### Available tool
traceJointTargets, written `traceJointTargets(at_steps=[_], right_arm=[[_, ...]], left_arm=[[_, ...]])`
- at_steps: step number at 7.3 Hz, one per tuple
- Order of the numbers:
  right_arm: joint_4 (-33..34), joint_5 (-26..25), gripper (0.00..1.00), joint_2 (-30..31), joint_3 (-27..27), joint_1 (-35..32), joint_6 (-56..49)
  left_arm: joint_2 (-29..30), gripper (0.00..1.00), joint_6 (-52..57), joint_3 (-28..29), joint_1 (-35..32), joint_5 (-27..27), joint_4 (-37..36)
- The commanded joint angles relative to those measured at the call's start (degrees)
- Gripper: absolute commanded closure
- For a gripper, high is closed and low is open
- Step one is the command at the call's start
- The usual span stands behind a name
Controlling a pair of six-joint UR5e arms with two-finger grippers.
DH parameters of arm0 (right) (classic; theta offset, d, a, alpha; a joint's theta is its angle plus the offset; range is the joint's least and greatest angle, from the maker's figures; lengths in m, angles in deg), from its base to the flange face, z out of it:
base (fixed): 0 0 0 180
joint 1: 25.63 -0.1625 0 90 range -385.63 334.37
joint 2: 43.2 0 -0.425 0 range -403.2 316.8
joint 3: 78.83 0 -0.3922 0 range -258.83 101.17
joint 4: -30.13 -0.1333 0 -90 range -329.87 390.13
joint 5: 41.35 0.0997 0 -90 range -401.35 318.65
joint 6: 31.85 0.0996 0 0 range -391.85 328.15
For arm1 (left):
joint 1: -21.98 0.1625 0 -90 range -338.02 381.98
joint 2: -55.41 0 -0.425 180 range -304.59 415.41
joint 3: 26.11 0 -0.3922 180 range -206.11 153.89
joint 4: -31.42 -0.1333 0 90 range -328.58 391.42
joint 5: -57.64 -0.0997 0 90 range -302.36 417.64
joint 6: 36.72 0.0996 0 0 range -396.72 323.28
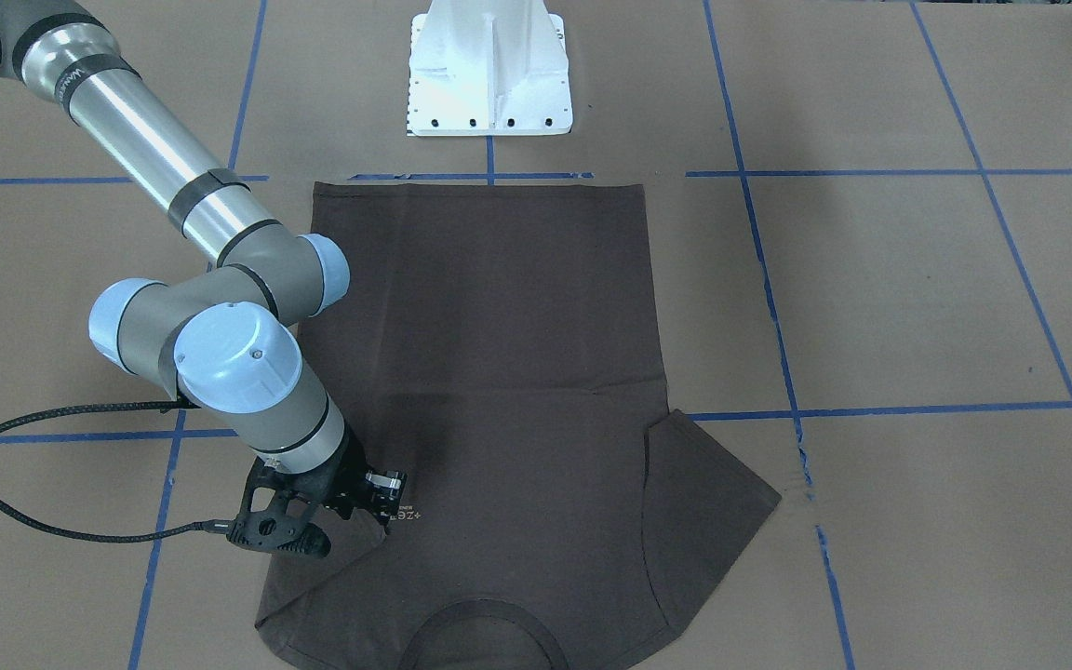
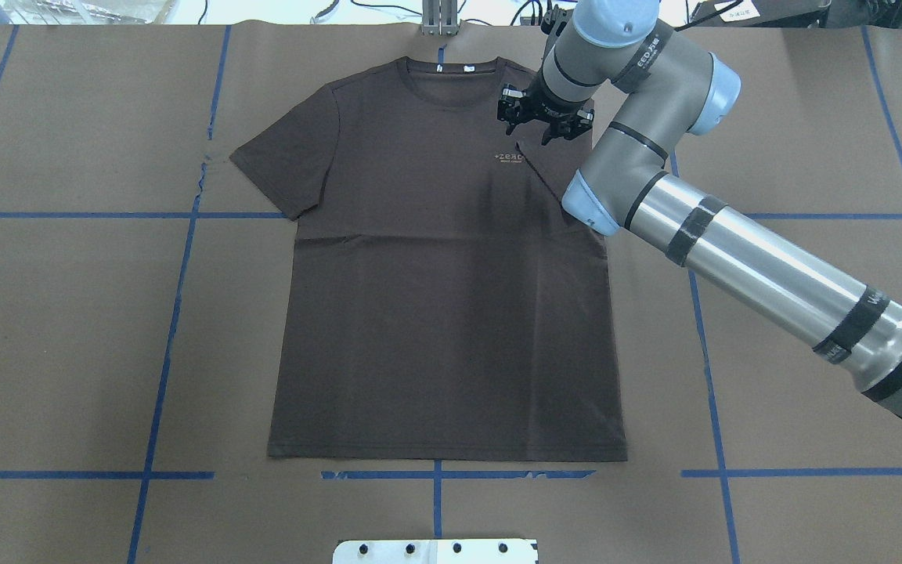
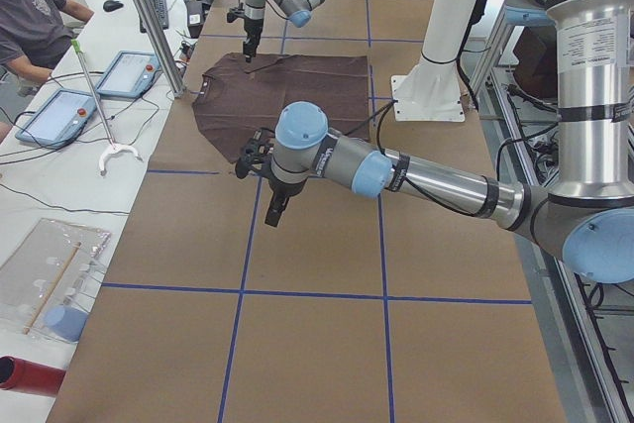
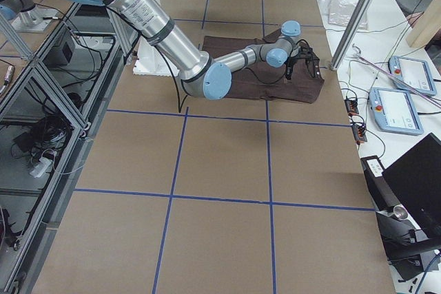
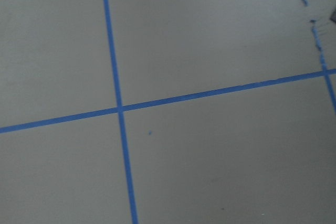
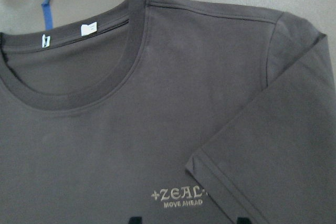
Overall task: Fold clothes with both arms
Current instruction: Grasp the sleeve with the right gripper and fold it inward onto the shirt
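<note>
One table (image 2: pixel 67 313): brown paper all over, gridded by blue tape lines (image 2: pixel 185 313).
Right arm (image 2: pixel 764 270): reaching across, wrist up over the shirt's chest.
Left arm (image 3: pixel 436 180): stretched out above bare paper, well apart from the shirt.
T-shirt (image 2: pixel 443 313): dark grey-brown, flat mid-table, hem toward the robot, collar (image 6: pixel 105 85) on the far side.
Pedestal (image 1: pixel 489 74): white, bolted, just beyond the hem.
Sleeves: the one on the robot's right (image 6: pixel 273 145) is folded in across the chest, the other (image 2: pixel 286 157) lies spread flat.
Right gripper (image 2: pixel 543 125): hovering over that folded sleeve, fingers (image 6: pixel 136 220) apart, nothing between them.
Left gripper (image 3: pixel 274 213): pointing down, and I cannot tell its spread.
Logo (image 6: pixel 178 196): pale "ZEAL", with the sleeve hem right at its end.
</note>
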Motion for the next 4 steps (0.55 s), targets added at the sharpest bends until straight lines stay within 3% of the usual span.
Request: traceJointTargets(at_steps=[1,3,4], right_arm=[[-0.02,5.61,0.00,10.09,-14.53,-1.32,0.21],[-0.28,11.73,0.00,21.25,-24.84,-5.70,0.30],[-0.37,16.65,0.00,25.05,-28.10,-9.73,-0.57]], left_arm=[[7.86,0.00,-12.55,7.22,7.63,0.04,5.27],[22.51,0.00,-30.02,20.48,16.22,-1.80,7.13],[26.23,0.00,-36.81,23.41,20.98,-7.56,7.84]])
